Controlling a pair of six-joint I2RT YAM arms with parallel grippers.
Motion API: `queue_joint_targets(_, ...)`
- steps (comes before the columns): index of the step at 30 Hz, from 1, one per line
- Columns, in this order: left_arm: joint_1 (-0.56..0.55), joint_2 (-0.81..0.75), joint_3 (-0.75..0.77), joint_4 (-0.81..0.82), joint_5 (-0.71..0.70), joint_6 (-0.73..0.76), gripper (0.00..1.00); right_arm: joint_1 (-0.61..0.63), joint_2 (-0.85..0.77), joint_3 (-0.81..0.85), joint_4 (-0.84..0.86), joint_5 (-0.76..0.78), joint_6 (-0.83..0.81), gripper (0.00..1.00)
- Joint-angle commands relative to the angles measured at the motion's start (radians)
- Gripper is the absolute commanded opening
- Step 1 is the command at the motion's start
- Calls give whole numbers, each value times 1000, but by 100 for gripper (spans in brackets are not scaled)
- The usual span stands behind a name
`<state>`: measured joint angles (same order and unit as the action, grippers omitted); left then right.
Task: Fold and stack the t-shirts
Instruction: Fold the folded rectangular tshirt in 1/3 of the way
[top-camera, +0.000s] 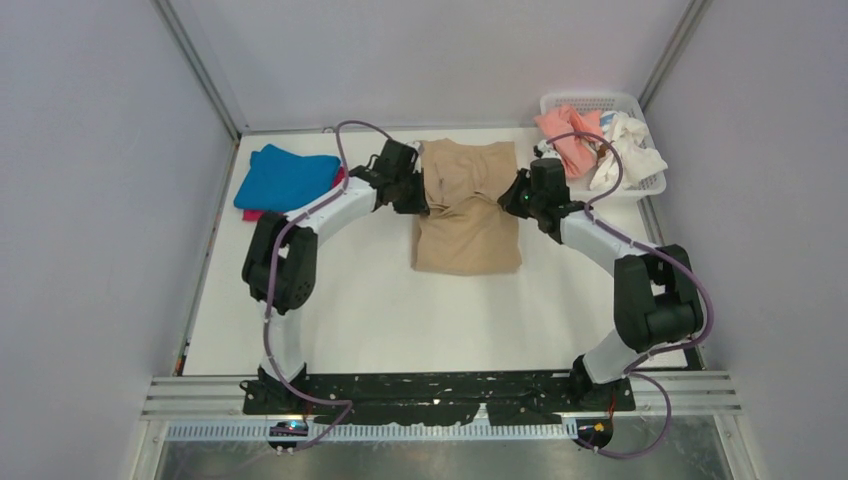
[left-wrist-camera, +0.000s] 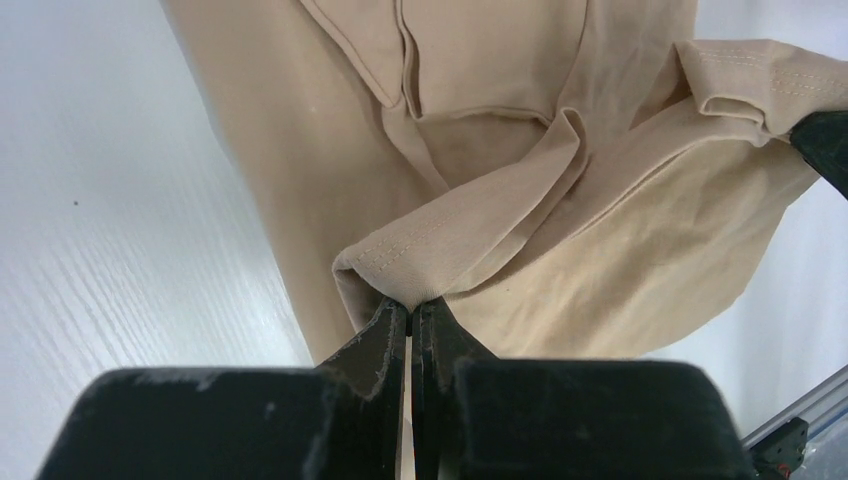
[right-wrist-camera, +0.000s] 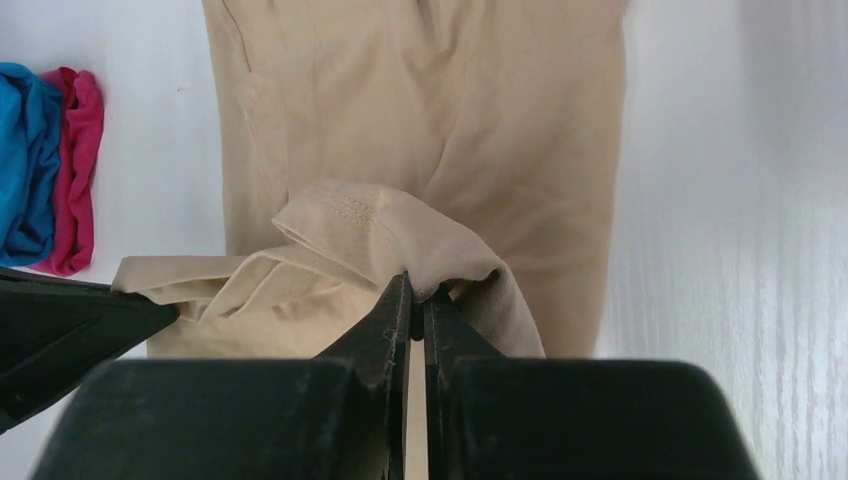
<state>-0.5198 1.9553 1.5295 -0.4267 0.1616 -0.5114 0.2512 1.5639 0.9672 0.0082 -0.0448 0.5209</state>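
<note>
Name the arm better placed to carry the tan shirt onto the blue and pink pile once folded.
Left, probably. The left gripper is shut on the tan shirt at its left edge, and the blue shirt lies on that arm's side. The right gripper pinches the opposite edge, nearer the basket.

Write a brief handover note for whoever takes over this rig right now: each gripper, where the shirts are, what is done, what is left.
Left gripper: shut on a stitched edge of the tan t-shirt, which lies mid-table.
Right gripper: shut on the opposite edge of the same shirt.
Done: the blue t-shirt lies folded on the magenta t-shirt, far left.
Left: finish folding the tan one and stack it. The salmon t-shirt and white t-shirt lie crumpled in the basket.
</note>
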Motion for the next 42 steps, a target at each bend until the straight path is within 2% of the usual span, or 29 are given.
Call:
queue_joint_targets(1, 28, 52, 89, -23, 37, 29, 3, -15, 70, 92, 87, -40, 3, 6)
queue_joint_targets(10, 57, 121, 139, -35, 58, 25, 3, -26, 184, 140, 104, -62, 42, 6)
queue_joint_targets(15, 64, 148, 171, -43, 81, 29, 9, -33, 189, 131, 98, -1, 52, 6)
queue_joint_targets(17, 66, 154, 183, -55, 91, 31, 21, -38, 199, 136, 90, 0, 73, 14)
queue_joint_targets(19, 71, 142, 183, -64, 91, 35, 47, -40, 203, 139, 86, -1, 84, 20)
queue_joint_targets(20, 75, 127, 174, -62, 89, 31, 54, -40, 202, 145, 83, -4, 83, 27)
queue_joint_targets(21, 81, 92, 144, -49, 82, 27, 63, -38, 197, 149, 73, -3, 80, 39)
queue_joint_targets(22, 85, 55, 114, -28, 76, 20, 74, -39, 187, 154, 67, 2, 78, 47)
queue_joint_targets(23, 87, 18, 79, -7, 67, 14, 90, -39, 180, 156, 51, 5, 78, 62)
queue_joint_targets(24, 87, -25, 40, 22, 60, 12, 98, -39, 162, 155, 40, 16, 79, 68)
queue_joint_targets(25, 87, -66, 4, 47, 60, 6, 99, -39, 150, 150, 25, 20, 80, 78)
queue_joint_targets(29, 86, -167, -121, 111, 128, -29, 100, -37, 58, 64, 16, 3, 88, 92)
queue_joint_targets(32, 80, -209, -208, 169, 196, -82, 100, -31, -50, -12, 6, -2, 67, 96)
queue_joint_targets(35, 62, -230, -263, 240, 268, -113, 100, -29, -154, -98, 33, -87, 41, 99)
queue_joint_targets(36, 52, -221, -260, 257, 297, -119, 100, -29, -164, -110, 51, -115, 37, 96)
queue_joint_targets(39, 21, -164, -234, 281, 375, -145, 100, -28, -159, -173, 121, -273, 132, 95)
queue_joint_targets(42, 1, -117, -236, 296, 388, -161, 100, -29, -119, -245, 266, -380, 225, 95)
